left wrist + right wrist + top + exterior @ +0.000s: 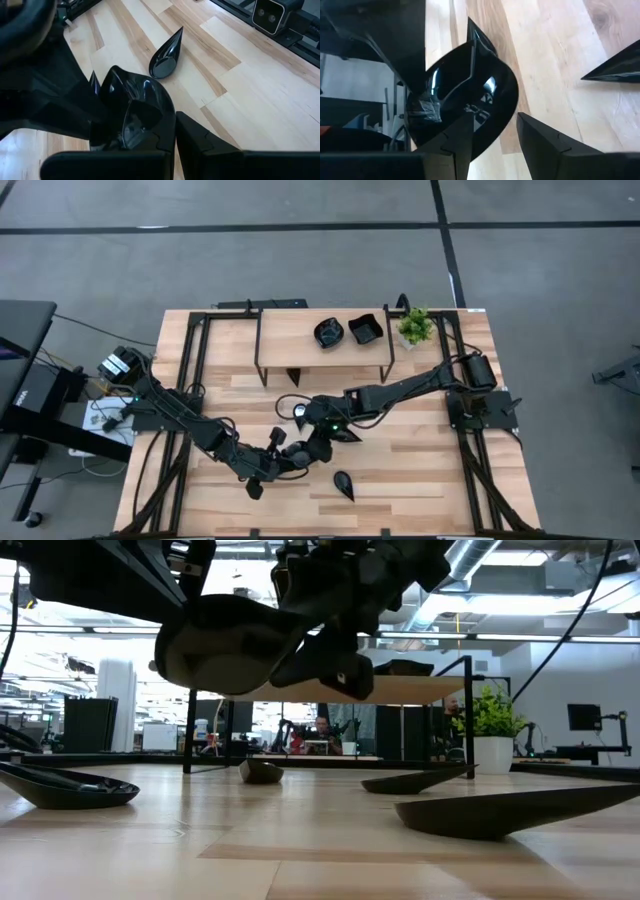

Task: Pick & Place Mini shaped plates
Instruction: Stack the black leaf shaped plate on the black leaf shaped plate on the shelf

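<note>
A glossy black mini plate (pixel 135 112) with a pointed tip hangs above the table between both grippers, and the low view shows it (pixel 230 640) lifted clear. My left gripper (pixel 175 145) is shut on it near the table's middle (pixel 290 458). My right gripper (pixel 492 145) is open next to it (pixel 318 442). Its fingers stand on either side of the plate's rounded rim (pixel 505 107), and wood shows between the rim and one finger (pixel 545 145). Whether the other finger touches the plate, I cannot tell. My left gripper pinches the plate's rim (pixel 167 120) between its two fingers, which slant down from the table's left side. The plate is clear of the table and tilted, its hollow side turned toward the wrist camera and its pointed tip (pixel 112 70) away from the fingers.
A teardrop plate (pixel 344 485) lies near the front edge, close below the grippers. More plates (pixel 70 785) (pixel 415 780) (pixel 500 810) rest on the table. A raised wooden shelf (pixel 290 340) at the back carries two plates (pixel 329 332) (pixel 365 329), beside a potted plant (pixel 415 327).
</note>
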You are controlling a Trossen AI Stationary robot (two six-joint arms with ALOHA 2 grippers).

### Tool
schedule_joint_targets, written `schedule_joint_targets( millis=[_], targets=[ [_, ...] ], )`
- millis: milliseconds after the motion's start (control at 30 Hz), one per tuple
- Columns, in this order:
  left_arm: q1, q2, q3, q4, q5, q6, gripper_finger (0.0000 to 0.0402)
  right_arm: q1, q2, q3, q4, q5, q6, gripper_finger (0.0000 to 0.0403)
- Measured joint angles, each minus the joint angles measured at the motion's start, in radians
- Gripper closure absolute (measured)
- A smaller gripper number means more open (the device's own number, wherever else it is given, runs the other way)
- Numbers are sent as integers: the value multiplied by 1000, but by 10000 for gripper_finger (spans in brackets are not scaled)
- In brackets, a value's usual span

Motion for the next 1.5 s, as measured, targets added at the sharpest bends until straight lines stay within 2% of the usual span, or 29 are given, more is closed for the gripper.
schedule_joint_targets(
  millis=[633, 1500],
  targets=[
    [21, 0, 0, 0, -5, 0, 389, 1, 0, 0, 1, -16, 28, 290],
    [21, 0, 0, 2, 20, 0, 389, -19, 0, 0, 20, -18, 20, 292]
  ],
)
